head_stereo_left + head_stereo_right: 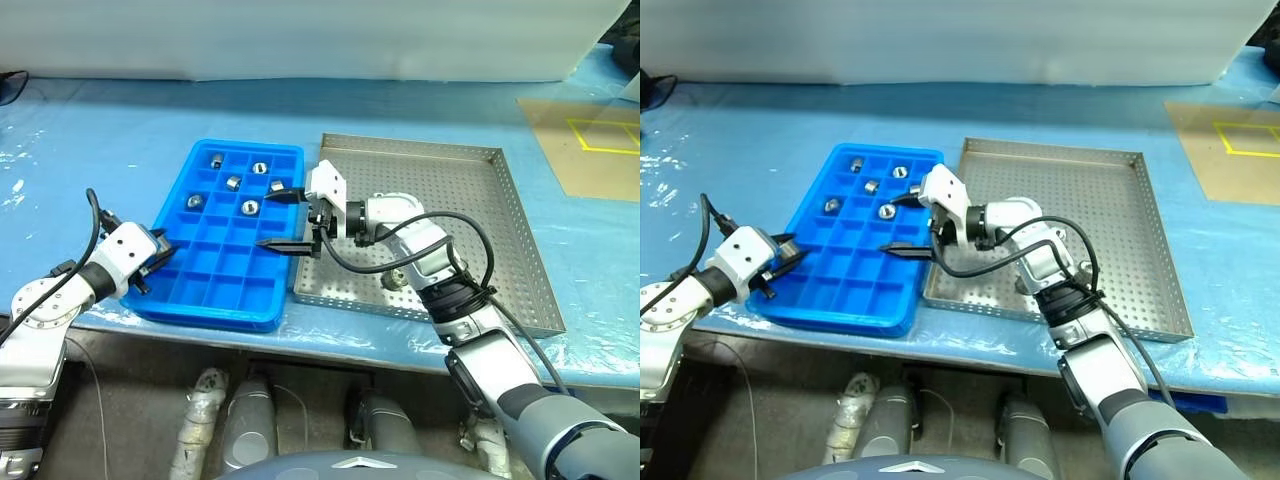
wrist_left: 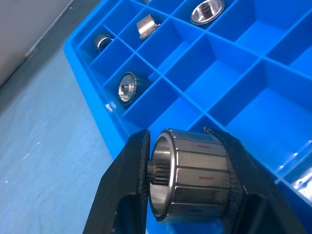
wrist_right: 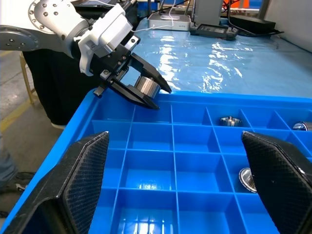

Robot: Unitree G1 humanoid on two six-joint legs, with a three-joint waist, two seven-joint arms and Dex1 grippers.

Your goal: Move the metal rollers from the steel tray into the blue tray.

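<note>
The blue tray [image 1: 232, 291] lies left of the steel tray [image 1: 478, 226]. Several metal rollers [image 1: 250, 207] sit in its far compartments. My left gripper [image 1: 152, 263] hovers at the tray's left near corner, shut on a metal roller [image 2: 195, 175]; the right wrist view shows that grip [image 3: 146, 87] over the tray's rim. My right gripper [image 1: 280, 218] hangs open over the tray's right side, fingers [image 3: 85, 168] wide apart with nothing between them. One more roller [image 1: 395, 281] rests on the steel tray's perforated floor, partly hidden behind my right arm.
A tan mat with a yellow outline [image 1: 588, 145] lies at the back right on the blue table cover [image 1: 100, 140]. A white panel [image 1: 300, 40] runs along the far edge. A black cable [image 1: 470, 240] loops off my right forearm above the steel tray.
</note>
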